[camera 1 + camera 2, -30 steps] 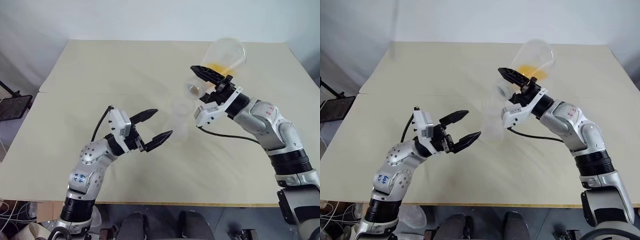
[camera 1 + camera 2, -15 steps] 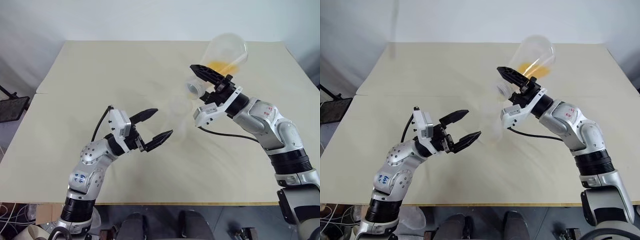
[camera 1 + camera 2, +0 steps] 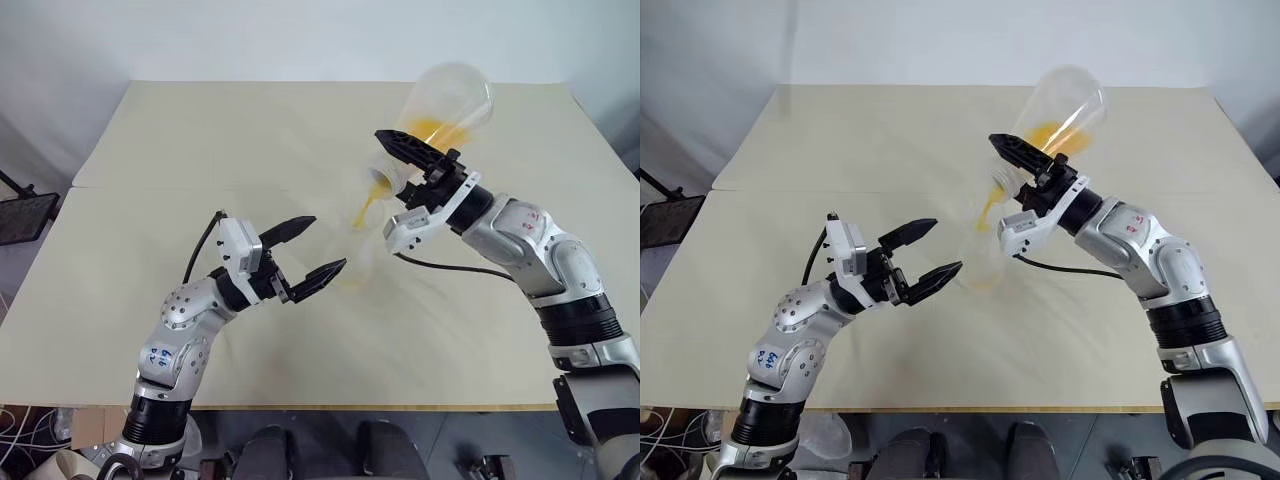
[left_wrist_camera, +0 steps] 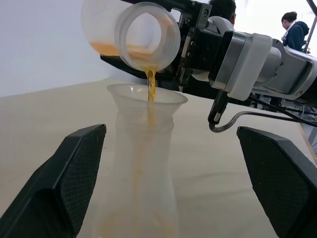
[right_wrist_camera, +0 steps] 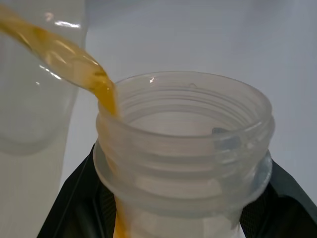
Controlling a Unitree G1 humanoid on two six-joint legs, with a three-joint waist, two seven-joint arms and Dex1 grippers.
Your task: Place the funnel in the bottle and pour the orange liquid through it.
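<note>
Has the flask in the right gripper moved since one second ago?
Yes. The flask in the right gripper has tipped further over the bottle, and orange liquid now streams into the funnel.

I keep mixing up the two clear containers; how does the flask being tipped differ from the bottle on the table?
The flask is held tilted in the right gripper, mouth down; the bottle stands upright on the table between the left gripper's open fingers, untouched. The flask is broad-based; the bottle is slim. The flask pours orange liquid; the bottle takes it through the funnel. Both are colourless and transparent.
</note>
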